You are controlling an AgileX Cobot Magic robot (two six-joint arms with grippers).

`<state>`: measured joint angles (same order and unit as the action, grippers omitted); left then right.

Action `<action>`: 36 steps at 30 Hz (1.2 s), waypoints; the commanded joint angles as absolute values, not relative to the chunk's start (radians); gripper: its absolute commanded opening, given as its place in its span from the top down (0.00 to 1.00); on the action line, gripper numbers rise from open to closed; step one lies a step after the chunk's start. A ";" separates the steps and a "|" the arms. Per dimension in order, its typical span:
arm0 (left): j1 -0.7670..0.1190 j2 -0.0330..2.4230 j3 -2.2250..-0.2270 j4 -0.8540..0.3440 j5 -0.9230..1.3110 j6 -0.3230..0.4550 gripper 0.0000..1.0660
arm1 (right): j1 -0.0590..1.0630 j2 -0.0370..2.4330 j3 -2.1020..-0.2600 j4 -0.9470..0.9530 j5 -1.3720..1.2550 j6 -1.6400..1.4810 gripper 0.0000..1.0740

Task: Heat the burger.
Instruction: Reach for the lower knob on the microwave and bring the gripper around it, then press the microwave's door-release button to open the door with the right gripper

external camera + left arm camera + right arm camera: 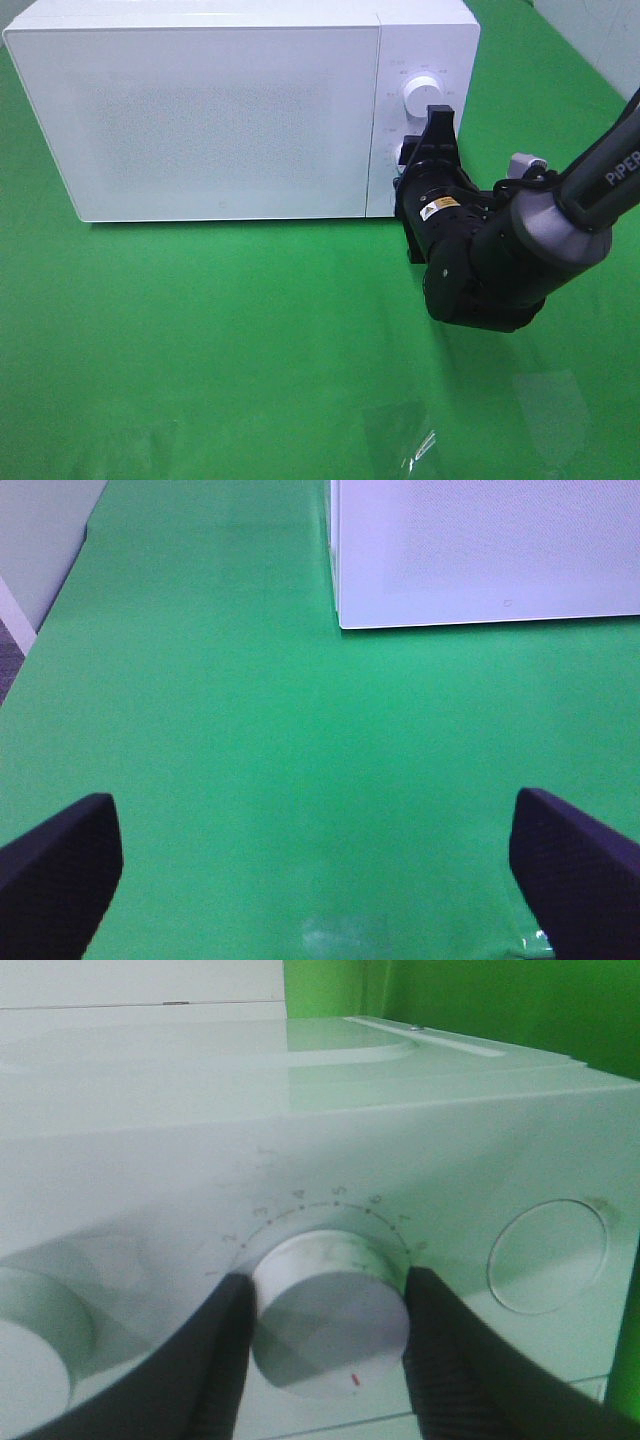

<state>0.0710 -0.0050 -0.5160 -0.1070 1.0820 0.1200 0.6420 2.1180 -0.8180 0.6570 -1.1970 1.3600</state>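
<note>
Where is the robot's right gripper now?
On the right of the exterior high view, the right gripper is at the front of the microwave, closed around the numbered dial just below the top knob.

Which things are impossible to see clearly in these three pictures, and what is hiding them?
- Burger: in no view; the microwave's shut opaque door shows nothing inside.
- Numbered knob: exterior high view, hidden behind the right pincer.
- Panel marks: exterior high view, too small to read.
- Left pincer: left wrist view, fingers cut off by the edges.
</note>
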 commanded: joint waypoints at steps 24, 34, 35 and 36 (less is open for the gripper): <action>0.075 -0.023 -0.517 -0.108 1.070 0.112 0.08 | 0.639 2.105 -0.850 0.575 -1.428 1.384 0.56; 0.075 -0.023 -0.517 -0.108 1.070 0.112 0.08 | 0.642 2.069 -0.846 0.571 -1.358 1.296 0.43; 0.075 -0.023 -0.517 -0.108 1.070 0.112 0.08 | 0.642 2.069 -0.846 0.571 -1.358 1.296 0.43; 0.075 -0.023 -0.517 -0.108 1.070 0.112 0.08 | 0.642 2.052 -0.845 0.551 -1.316 1.274 0.40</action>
<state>0.0710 -0.0050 -0.5160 -0.1070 1.0820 0.1200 0.6530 2.0900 -0.8210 0.5770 -1.1880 1.3260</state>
